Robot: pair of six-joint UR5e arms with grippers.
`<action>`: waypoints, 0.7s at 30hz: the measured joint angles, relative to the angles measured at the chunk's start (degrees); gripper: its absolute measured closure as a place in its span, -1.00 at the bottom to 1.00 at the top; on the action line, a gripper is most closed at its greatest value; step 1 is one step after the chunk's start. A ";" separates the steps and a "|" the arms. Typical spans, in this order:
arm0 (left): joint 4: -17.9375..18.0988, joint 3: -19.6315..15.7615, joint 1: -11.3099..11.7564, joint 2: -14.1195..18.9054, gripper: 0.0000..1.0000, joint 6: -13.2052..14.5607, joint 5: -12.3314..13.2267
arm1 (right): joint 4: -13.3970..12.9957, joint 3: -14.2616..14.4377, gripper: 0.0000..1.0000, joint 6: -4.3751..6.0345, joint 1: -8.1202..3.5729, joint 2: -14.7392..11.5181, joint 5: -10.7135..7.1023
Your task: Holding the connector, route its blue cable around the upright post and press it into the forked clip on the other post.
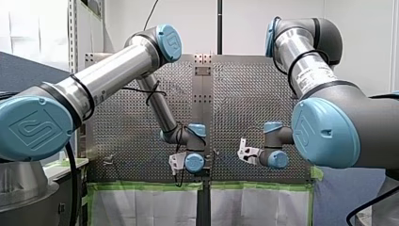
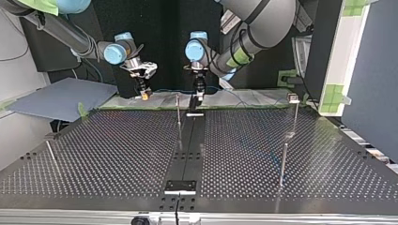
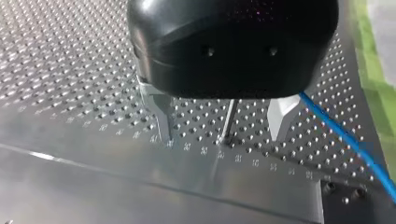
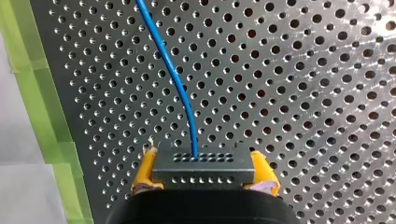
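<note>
Right gripper: my right gripper (image 4: 204,162) is closed on the connector (image 4: 204,170). Its yellow pads (image 4: 145,170) press on the connector's two ends.
Connector: a small dark grey block with rows of tiny holes. It sits flat between the yellow pads, above the table.
Blue cable: the blue cable (image 4: 180,88) comes out of the middle of the connector. It runs away from the gripper in a soft curve over the table.
Left gripper: my left gripper (image 3: 223,128) is black and wide open, and holds nothing. Its two metal fingers (image 3: 280,116) point down, close to the table.
Thin post: a thin upright post (image 3: 229,119) shows in the gap between the metal fingers. It touches neither one.
Cable by the left gripper: the blue cable also runs beside one metal finger, low over the table.
Table: the table (image 2: 117,150) is dark metal, full of small holes.
Where the arms are: in the top view both grippers hang at the far edge of the table. The right one is at the left, and the left one is near the middle.
Other post: a tall post with a small grey piece on top (image 2: 294,99) stands far to the right in the top view. It is well apart from both grippers.
Green tape: green tape (image 4: 42,93) lines the table edge beside the right gripper.
</note>
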 joint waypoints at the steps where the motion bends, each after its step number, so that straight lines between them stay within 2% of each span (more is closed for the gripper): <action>1: 0.00 0.00 0.03 0.00 -1.00 0.15 0.46 | 0.01 -0.01 1.00 0.00 -0.01 0.00 0.00; 8: -0.01 0.02 0.27 0.01 -1.00 0.52 3.62 | 0.22 -0.01 1.00 0.00 -0.01 -0.02 -0.02; 9: -0.04 0.02 0.31 0.00 -0.82 0.66 3.83 | 0.24 -0.01 1.00 0.00 -0.03 -0.02 -0.03; 10: -0.06 0.02 0.34 0.00 -0.82 0.85 3.90 | 0.26 -0.01 1.00 0.00 -0.06 -0.02 -0.03; 12: -0.09 0.02 0.38 0.00 -0.33 1.55 3.95 | 0.27 0.00 1.00 0.00 -0.11 -0.02 -0.02; 13: -0.11 0.02 0.38 0.01 -0.33 1.89 3.93 | 0.28 -0.01 1.00 0.00 -0.14 -0.01 -0.01; 14: -0.13 0.02 0.39 0.01 -0.13 2.18 3.92 | 0.29 0.00 1.00 0.00 -0.16 -0.01 -0.02; 15: -0.14 0.02 0.39 0.01 0.23 2.48 3.90 | 0.29 0.00 1.00 0.00 -0.19 0.00 -0.01; 16: -0.15 0.02 0.39 0.00 0.23 2.65 3.89 | 0.29 0.00 1.00 0.00 -0.21 -0.01 0.00; 18: -0.17 0.02 0.40 0.01 0.55 2.89 3.96 | 0.29 0.01 1.00 0.00 -0.22 -0.01 -0.01; 19: -0.19 0.02 0.39 0.01 0.55 2.98 4.02 | 0.29 0.01 1.00 0.00 -0.25 -0.01 0.00; 20: -0.19 0.02 0.37 0.01 0.69 3.09 4.11 | 0.29 0.02 1.00 0.00 -0.26 -0.01 0.00; 21: -0.20 0.02 0.33 0.01 0.74 3.28 4.32 | 0.29 0.03 1.00 0.00 -0.29 0.00 0.00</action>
